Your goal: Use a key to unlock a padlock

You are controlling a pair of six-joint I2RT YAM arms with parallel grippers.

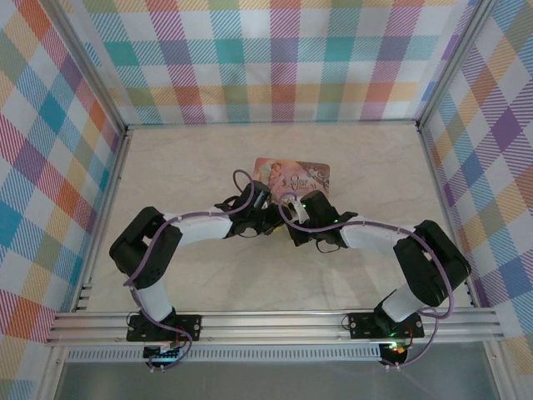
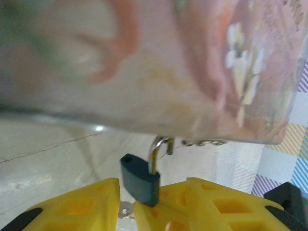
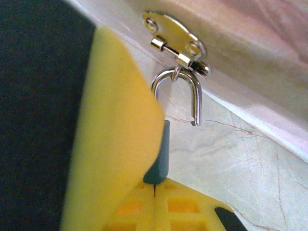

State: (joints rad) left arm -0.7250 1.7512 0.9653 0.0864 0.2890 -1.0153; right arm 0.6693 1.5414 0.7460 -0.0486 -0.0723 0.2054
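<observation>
A dark teal padlock (image 2: 139,179) hangs by its silver shackle (image 3: 178,79) from the hasp (image 3: 175,36) of a pink picture box (image 1: 291,175). The shackle's free end is out of the body, so the lock stands open. My left gripper (image 2: 154,192) is open, its yellow fingers (image 2: 72,207) standing apart on either side of the padlock's body. My right gripper (image 3: 154,186) is shut right under the padlock, on the key. The key's blade is hidden, and a bit of its silver head (image 2: 125,210) shows beside the fingertips. Both grippers meet at the box's near edge (image 1: 276,221).
The box (image 2: 144,62) stands on the table just beyond both grippers. Beige marbled tabletop (image 1: 250,275) lies around it. Checked cloth walls (image 1: 283,58) close off the back and both sides, and an aluminium rail (image 1: 275,323) runs along the near edge.
</observation>
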